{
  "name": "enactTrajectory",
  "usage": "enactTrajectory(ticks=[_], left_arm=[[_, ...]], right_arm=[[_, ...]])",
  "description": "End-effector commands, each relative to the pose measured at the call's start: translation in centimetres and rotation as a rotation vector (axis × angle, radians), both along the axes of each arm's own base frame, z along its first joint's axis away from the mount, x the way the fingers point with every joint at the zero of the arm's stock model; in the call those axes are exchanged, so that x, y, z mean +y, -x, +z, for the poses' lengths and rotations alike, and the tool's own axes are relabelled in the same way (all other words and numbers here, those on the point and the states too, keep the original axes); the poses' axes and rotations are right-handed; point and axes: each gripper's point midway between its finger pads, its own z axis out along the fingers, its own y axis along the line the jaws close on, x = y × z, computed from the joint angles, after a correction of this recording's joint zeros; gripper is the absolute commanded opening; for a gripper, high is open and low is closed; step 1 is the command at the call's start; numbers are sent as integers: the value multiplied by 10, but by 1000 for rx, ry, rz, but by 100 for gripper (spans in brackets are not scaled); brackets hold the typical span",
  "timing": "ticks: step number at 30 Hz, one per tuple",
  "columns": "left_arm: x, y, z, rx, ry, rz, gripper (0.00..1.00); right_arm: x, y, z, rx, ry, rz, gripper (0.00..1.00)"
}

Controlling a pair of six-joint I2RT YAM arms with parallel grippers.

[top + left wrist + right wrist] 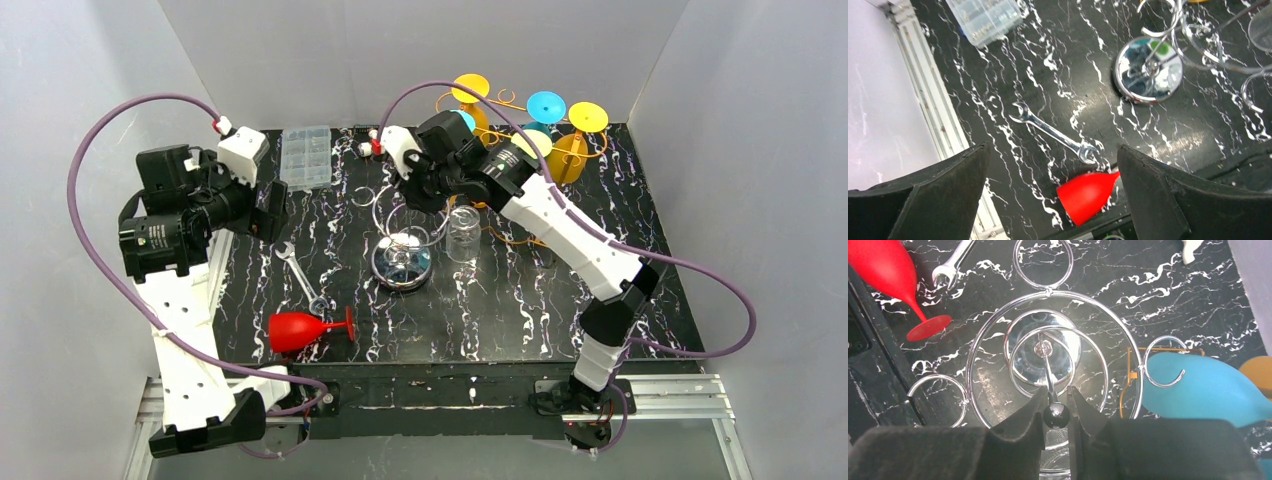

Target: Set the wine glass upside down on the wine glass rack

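Lying on its side, the red wine glass (pixel 300 330) rests on the black marbled table (pixel 500 320), near-left of the chrome wine glass rack (pixel 400 264) and apart from it. Its bowl points away from the rack and its foot toward it. A wrench (pixel 303 280) lies just behind the glass, left of the rack, its near end just beside the stem.

The right gripper (pixel 1056 407) is clenched on the small black ball (pixel 1056 415) topping the rack's central post. Its arm reaches from the near-right of the rack, slanting up and over, with the wrist bent down above the rings.

The left gripper (pixel 1053 165) hangs left of the rack with its fingers spread wide and nothing between them. Its arm is folded upright and the wrist is tilted toward the table.

A clear tumbler (pixel 463 232) stands just right of the rack, and a clear parts box (pixel 306 155) sits far-left of it.
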Motion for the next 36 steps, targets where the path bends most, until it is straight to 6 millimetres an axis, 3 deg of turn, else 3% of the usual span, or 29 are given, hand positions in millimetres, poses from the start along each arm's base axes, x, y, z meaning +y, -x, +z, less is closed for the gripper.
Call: enactTrajectory(ticks=[1,10,16,18,22,25,29,36], left_arm=[[-6,27,-26,151,8,-42,98],[-2,83,-97,528,5,-30,98],[-7,103,-130,641,28,-53,98],[-12,114,-144,695,40,-92,98],[-7,123,-173,790,31,-94,98],[-5,122,-185,808,48,-79,98],[-8,116,-191,803,118,-73,98],[-12,112,-201,911,240,-109,98]], right_arm=[[-17,-5,118,-284,-244,-25,1],[-21,-5,89,-245,-228,-45,1],[-24,-4,79,-234,-235,-55,2],[-25,-3,77,-232,-241,-62,16],[-26,-3,76,-230,-275,-87,60],[-29,-1,80,-233,-313,-105,78],[-35,3,92,-246,-361,-127,92],[-45,12,111,-243,-407,-140,98]])
